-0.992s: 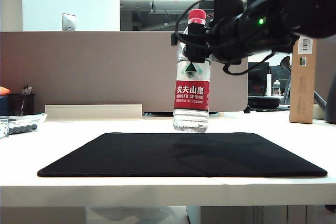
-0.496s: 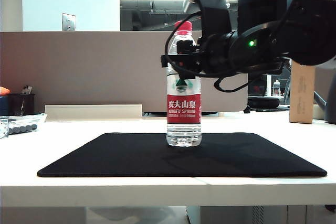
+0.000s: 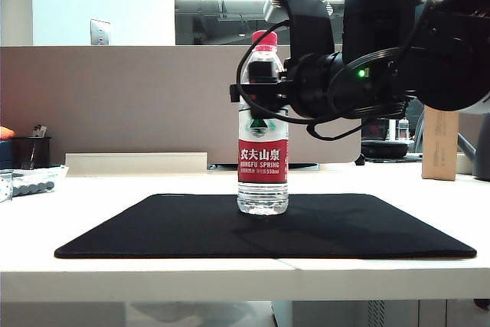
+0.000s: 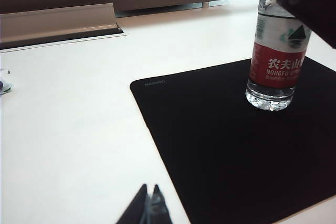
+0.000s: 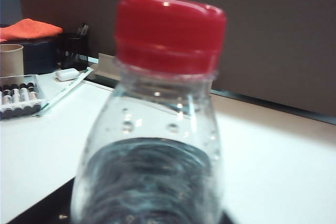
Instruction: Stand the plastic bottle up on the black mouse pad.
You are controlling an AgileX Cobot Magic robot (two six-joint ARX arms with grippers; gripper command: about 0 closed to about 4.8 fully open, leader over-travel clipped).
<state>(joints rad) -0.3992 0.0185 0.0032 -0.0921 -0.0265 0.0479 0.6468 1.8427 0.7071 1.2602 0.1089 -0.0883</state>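
The right claw [image 3: 257, 91] sits around the shoulder of the plastic bottle [image 3: 262, 160], just under its red cap [image 5: 169, 31]; whether its jaws are pinching the bottle or have let go cannot be told, since the fingers are hidden behind the bottle in the exterior view and out of frame in the right wrist view. The high hold makes sense: it leaves the base free to meet the surface flat and keeps the arm clear of the pad. The bottle stands upright with its base on the black mouse pad [image 3: 153, 229], near the pad's far edge and about midway between its two sides, so the standing part of the task looks done and only the letting go seems left. The pad lies on the white counter [image 4: 68, 108], its near edge close to the counter's front edge. Around the bottle the pad is bare on every side, so the claw should have room to spread and back away toward the counter's right side without brushing the label. The left claw [image 4: 147, 208] hangs with its tips pressed together over bare counter beside the pad's near left corner, well apart from the bottle and out of the way.
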